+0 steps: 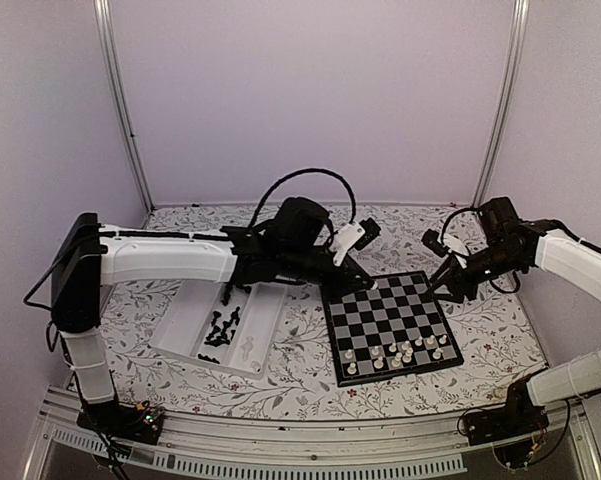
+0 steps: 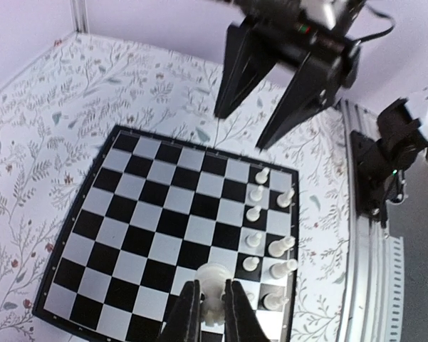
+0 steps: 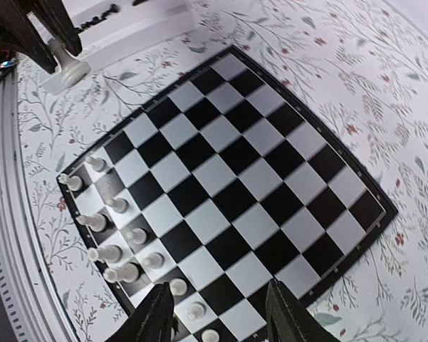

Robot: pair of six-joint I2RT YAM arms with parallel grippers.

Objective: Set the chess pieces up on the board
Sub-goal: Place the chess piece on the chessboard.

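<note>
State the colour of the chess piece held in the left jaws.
White chess piece, shown best in the left wrist view.

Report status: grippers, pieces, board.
Left gripper shut on white piece, by board. Right gripper open, empty. White pieces on near rows; black pieces in tray. Far rows bare.

A table (image 1: 280, 385) covered in a flower-patterned cloth carries two things: a black-and-light checked board (image 1: 380, 305) lying flat right of centre, and a pale rectangular tray (image 1: 180, 325) to its left, set at an angle, near the board but not touching.
</note>
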